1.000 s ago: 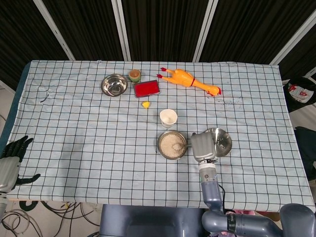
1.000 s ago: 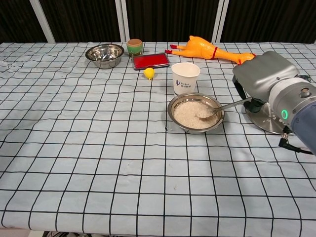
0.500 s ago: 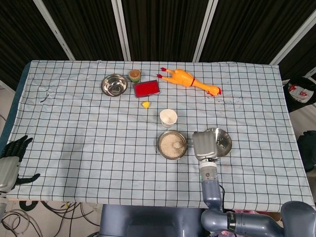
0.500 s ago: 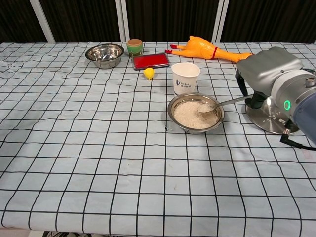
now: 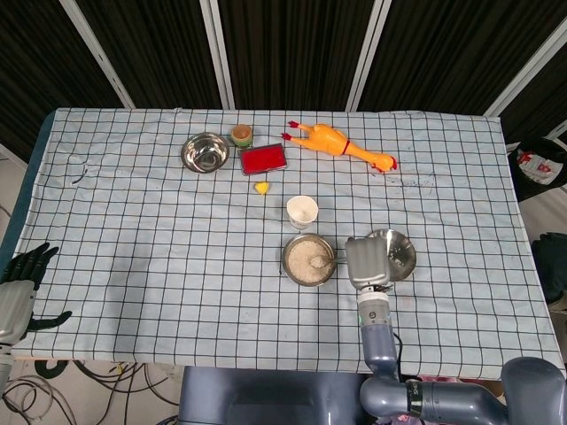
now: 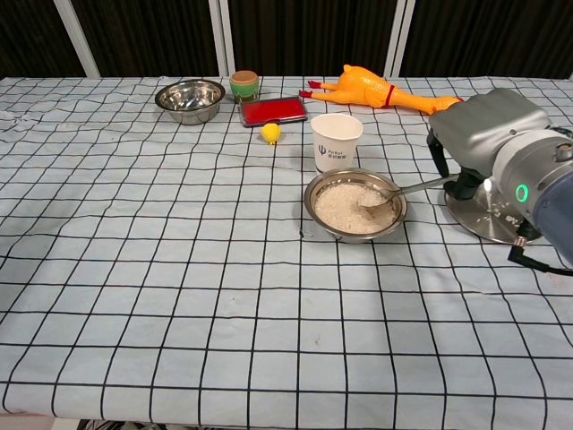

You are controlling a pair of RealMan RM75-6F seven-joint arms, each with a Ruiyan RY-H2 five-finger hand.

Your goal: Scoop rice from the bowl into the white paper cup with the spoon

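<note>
A steel bowl of white rice (image 6: 354,204) (image 5: 308,259) sits mid-table, and the white paper cup (image 6: 336,141) (image 5: 302,212) stands upright just behind it. A metal spoon (image 6: 403,191) lies with its head on the rice at the bowl's right side, its handle running right into my right hand (image 6: 488,134) (image 5: 367,260). That hand holds the handle; its fingers show below the grey casing. My left hand (image 5: 18,285) hangs off the table's near-left corner, fingers apart and empty.
A shallow steel dish (image 6: 488,215) lies under my right hand. At the back stand an empty steel bowl (image 6: 189,98), a small brown pot (image 6: 243,85), a red case (image 6: 273,110), a yellow piece (image 6: 269,133) and a rubber chicken (image 6: 372,90).
My right hand has barely moved, the spoon head staying in the rice at the bowl's right side. The left hand has not moved.
</note>
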